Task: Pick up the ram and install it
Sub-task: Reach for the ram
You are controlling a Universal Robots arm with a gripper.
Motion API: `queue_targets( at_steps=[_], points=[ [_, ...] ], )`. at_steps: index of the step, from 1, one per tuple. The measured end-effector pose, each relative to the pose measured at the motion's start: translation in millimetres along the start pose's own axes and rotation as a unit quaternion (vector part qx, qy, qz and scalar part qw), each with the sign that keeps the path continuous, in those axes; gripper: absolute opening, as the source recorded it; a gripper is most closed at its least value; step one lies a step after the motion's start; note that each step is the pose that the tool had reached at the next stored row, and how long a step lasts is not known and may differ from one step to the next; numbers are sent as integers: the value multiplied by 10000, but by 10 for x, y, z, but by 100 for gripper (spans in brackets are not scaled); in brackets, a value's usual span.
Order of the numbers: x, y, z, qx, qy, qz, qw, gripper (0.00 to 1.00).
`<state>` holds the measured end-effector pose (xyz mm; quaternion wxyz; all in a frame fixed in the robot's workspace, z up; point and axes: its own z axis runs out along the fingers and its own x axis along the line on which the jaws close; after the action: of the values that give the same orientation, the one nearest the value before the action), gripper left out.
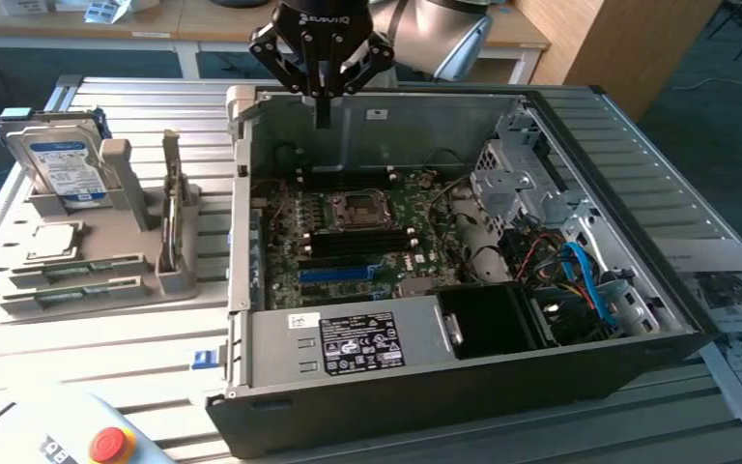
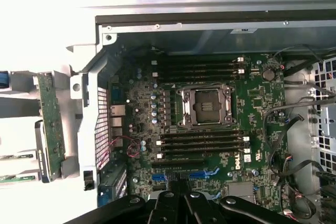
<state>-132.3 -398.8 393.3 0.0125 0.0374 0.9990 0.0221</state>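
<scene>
Slatted metal surface carries everything, with desks behind it. At the exterior view's left sits a grey holder with a drive standing upright in it. Nearer than the drive, at the holder's front, the ram stands on edge in its own holder slot, thin and upright, untouched. Its long axis runs left to right, roughly square to the near side wall of the case, which lies open just beside the holder. Inside the case, the board faces up, with the socket near its middle. Dark slots run along both sides of the socket and look unfilled.

The end effector hangs over the rear of the case, above the board, with its fingers pinched together and nothing between them. From there the ram lies to the exterior view's left, across the case wall and lower down. The two are well apart, so I judge that the pick has not yet been made. The closed fingers point straight down, and the ram's thin top edge is the part that faces up toward them.
</scene>
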Motion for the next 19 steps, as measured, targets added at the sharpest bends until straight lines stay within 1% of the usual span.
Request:
queue_targets(
  at_steps=[9,19],
  points=[
    [225,-17,-6,0,0,-1,10000,11],
    [538,-40,-14,0,0,-1,10000,11]
  ],
)
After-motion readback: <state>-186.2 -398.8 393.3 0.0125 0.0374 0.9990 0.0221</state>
